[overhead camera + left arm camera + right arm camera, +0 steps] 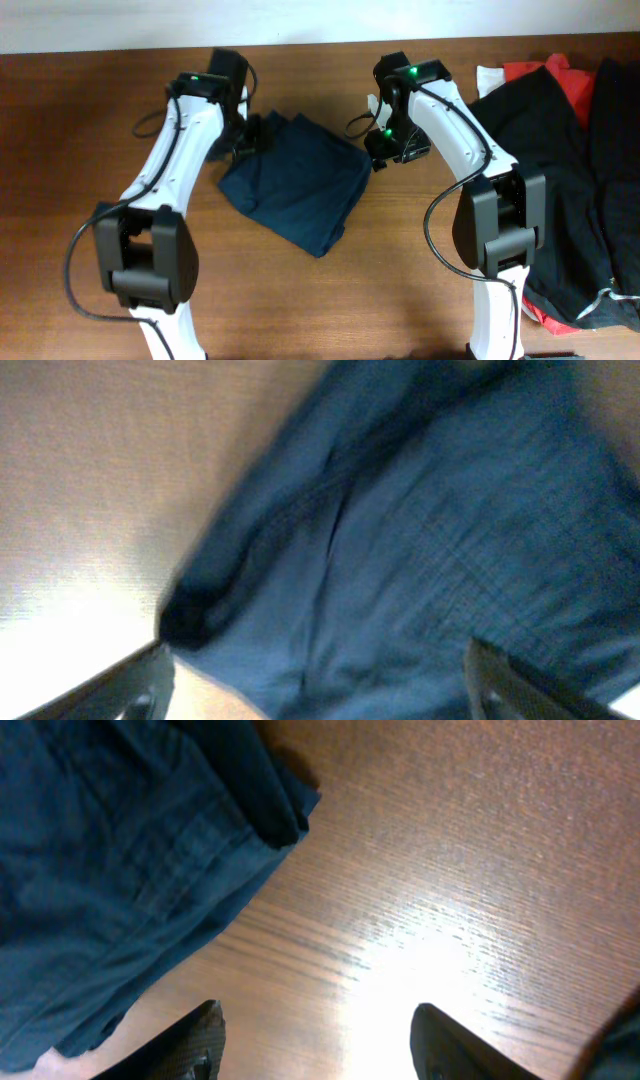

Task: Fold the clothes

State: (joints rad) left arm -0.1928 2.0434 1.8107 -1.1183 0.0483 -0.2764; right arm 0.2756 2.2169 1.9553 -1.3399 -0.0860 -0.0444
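Overhead, your navy shorts (300,185) lie folded between the left gripper (318,682) and the right gripper (315,1042). The left gripper hangs spread wide directly over the cloth's edge. The right gripper is spread too, over the table (480,870), with the shorts just beside it.

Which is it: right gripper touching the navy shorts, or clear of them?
Apart. The right wrist view shows the right gripper open over bare table, with wood visible between its fingers and the navy shorts.
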